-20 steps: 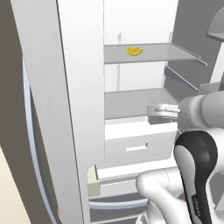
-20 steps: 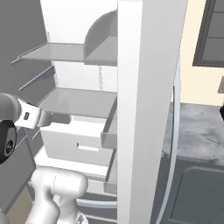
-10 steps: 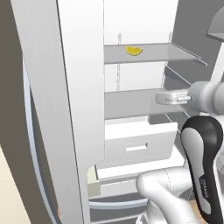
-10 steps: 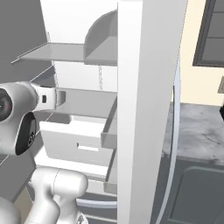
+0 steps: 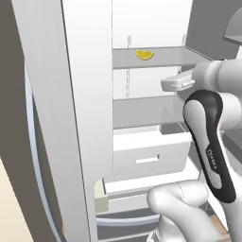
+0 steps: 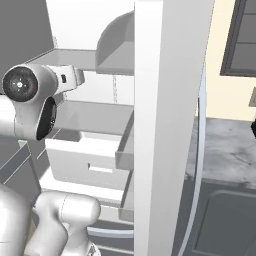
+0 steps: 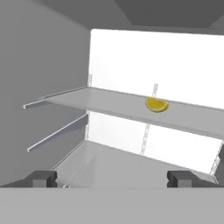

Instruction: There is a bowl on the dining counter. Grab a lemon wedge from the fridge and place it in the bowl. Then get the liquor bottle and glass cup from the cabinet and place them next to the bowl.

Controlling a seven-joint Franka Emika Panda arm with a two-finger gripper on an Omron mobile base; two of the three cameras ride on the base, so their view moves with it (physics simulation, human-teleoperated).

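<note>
A yellow lemon wedge (image 5: pixel 144 55) (image 7: pixel 156 105) lies on the upper glass shelf (image 5: pixel 160 57) of the open fridge, toward the back. My gripper (image 5: pixel 164 85) (image 6: pixel 81 76) (image 7: pixel 112 178) hangs inside the fridge, just below that shelf's level, to the wedge's right in the left base view and nearer the front. Its dark fingertips (image 7: pixel 43 177) stand wide apart with nothing between them, so it is open. In the hand view the wedge sits above and right of centre. The bowl, liquor bottle, glass cup and cabinet are out of view.
The fridge's door (image 5: pixel 61 118) stands open at the left, and a tall white panel (image 6: pixel 165 125) blocks the right. A second shelf (image 5: pixel 146 111) and a white drawer (image 5: pixel 146 153) lie below the gripper. A grey counter (image 6: pixel 225 145) runs to the right.
The arm has lifted the gripper from the lower shelf's height up to just under the upper shelf. Its fingers stayed open. The lemon wedge has not moved.
</note>
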